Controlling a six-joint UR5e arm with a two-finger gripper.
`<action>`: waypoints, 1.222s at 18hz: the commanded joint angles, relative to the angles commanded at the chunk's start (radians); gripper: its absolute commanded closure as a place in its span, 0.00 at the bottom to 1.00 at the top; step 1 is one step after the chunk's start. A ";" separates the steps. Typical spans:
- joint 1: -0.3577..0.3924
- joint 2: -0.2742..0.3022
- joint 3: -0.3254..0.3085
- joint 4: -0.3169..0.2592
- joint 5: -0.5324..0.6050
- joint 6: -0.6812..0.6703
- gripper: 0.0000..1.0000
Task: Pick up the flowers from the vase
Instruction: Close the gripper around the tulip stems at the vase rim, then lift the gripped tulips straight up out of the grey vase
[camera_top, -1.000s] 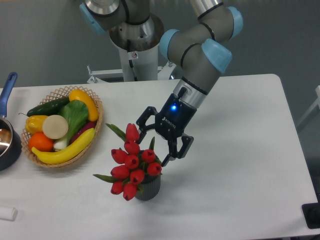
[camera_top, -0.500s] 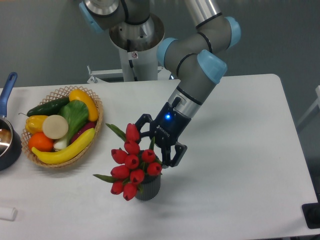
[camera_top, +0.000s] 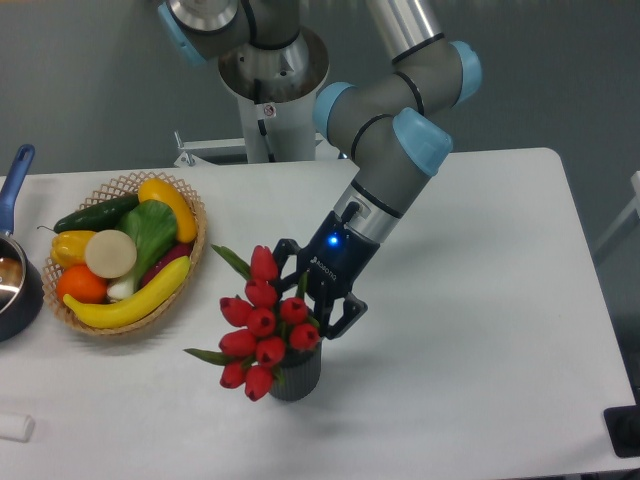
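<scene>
Flowers (camera_top: 262, 335) stood in the vase (camera_top: 297, 377) near the table's (camera_top: 480, 300) front edge, gripper (camera_top: 303, 303) pressed into the bunch's upper right side, fingers partly closed among stems, grasp impossible to tell, fruit basket (camera_top: 122, 255) well left

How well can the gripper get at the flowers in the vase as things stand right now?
Probably yes. The gripper is already at the top back of the flowers, fingers partly closed around the flower stems. The vase stands below and looks clear of the fingers.
</scene>
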 joint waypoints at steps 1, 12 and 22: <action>0.002 0.002 0.000 0.002 0.000 -0.002 0.56; 0.011 0.015 0.021 0.000 -0.020 -0.069 0.57; 0.005 0.123 0.070 0.002 -0.020 -0.285 0.60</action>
